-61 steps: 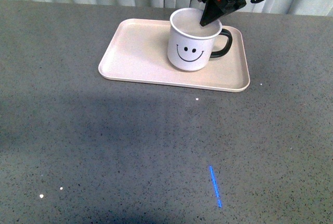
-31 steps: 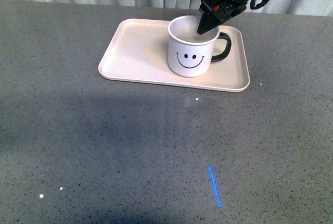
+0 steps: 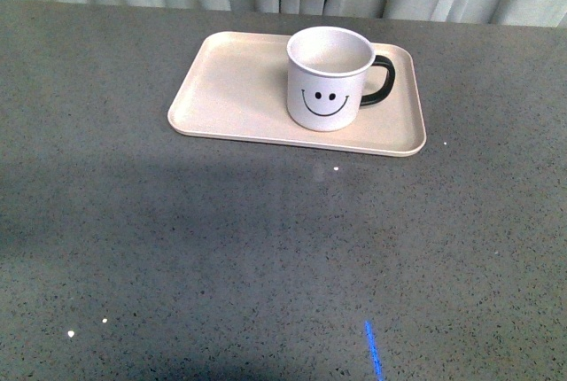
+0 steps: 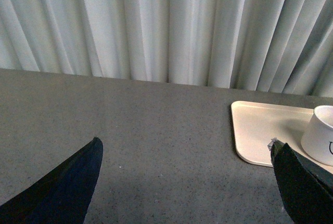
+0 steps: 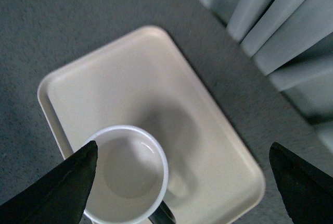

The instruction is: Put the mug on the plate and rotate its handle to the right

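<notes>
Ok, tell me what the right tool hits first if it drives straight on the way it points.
Most likely the mug: the open right tool looks down on it, one finger over its rim. The tool's midline falls on the plate just beside it. Depth is unclear.

The worktop [image 3: 221,248] is a dark grey, speckled, stone-looking slab, pretty matte. Sitting straight on it is the plate [image 3: 230,89], flat on the far half, a bit right of centre, long side running across. Nearer the camera there's a short blue streak [image 3: 374,349] of light on the surface, plus a few tiny white specks [image 3: 71,334] front left and one just in front of the plate.
</notes>
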`<action>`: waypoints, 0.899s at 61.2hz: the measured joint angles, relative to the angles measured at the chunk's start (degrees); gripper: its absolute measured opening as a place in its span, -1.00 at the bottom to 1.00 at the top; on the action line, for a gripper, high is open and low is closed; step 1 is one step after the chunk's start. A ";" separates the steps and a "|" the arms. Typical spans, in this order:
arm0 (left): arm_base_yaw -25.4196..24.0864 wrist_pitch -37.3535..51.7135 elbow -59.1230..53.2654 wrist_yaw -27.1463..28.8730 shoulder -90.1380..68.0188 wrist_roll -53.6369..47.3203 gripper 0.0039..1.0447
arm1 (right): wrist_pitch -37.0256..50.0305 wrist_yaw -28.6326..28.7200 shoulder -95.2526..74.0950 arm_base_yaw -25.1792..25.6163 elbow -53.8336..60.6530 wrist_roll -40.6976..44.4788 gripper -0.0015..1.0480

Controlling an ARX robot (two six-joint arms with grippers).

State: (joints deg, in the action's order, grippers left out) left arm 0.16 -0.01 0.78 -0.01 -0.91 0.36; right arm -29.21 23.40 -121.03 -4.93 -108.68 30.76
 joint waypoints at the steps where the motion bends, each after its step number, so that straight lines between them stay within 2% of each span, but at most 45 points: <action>1: 0.00 0.00 0.00 0.00 0.00 0.00 0.83 | 5.73 -3.61 2.60 -0.17 3.85 -1.70 0.75; 2: 0.00 0.00 0.00 0.00 0.00 0.00 0.83 | 9.05 -5.92 3.91 -0.33 5.86 -3.39 0.72; 4: 0.00 0.00 0.00 -0.07 0.00 -0.02 0.83 | 23.69 -16.20 9.29 -0.70 14.64 -9.60 0.57; 5: 0.00 0.00 0.00 -0.04 0.00 0.00 0.83 | 25.57 -17.25 9.92 -0.70 15.78 -10.40 0.56; 9: 0.00 0.00 0.00 0.00 0.00 0.00 0.83 | 52.85 -27.47 17.99 -0.61 33.40 -21.51 0.26; 11: 0.00 0.00 0.00 0.00 0.00 0.00 0.83 | 61.11 -28.04 20.50 -0.24 40.28 -24.24 0.12; 16: 0.00 0.00 0.00 0.00 0.00 0.00 0.83 | 72.02 -28.02 24.33 0.31 52.78 -27.43 -0.16; 19: 0.00 0.00 0.00 -0.02 0.00 0.00 0.83 | 74.51 -27.85 25.57 0.50 57.11 -28.35 -0.28; 21: 0.00 0.00 0.00 0.00 0.00 0.00 0.83 | 76.63 -27.56 27.30 0.79 62.31 -28.98 -0.44; 30: 0.00 0.00 0.00 0.00 0.00 0.00 0.83 | 80.83 -26.77 33.90 1.60 73.42 -29.92 -0.95; 37: 0.00 0.00 0.00 0.00 0.00 0.00 0.83 | 83.19 -25.73 39.85 2.19 81.26 -30.14 -0.97; 39: 0.00 0.00 0.00 -0.02 0.00 0.00 0.83 | 83.56 -23.61 41.59 3.50 83.82 -30.12 -0.97; 55: 0.00 0.00 0.00 0.00 0.00 0.00 0.83 | 83.45 -23.43 53.29 4.96 95.69 -30.16 -0.97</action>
State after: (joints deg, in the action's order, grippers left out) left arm 0.16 -0.01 0.78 -0.01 -0.91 0.36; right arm 54.24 -0.03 -67.75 0.03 -12.99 0.60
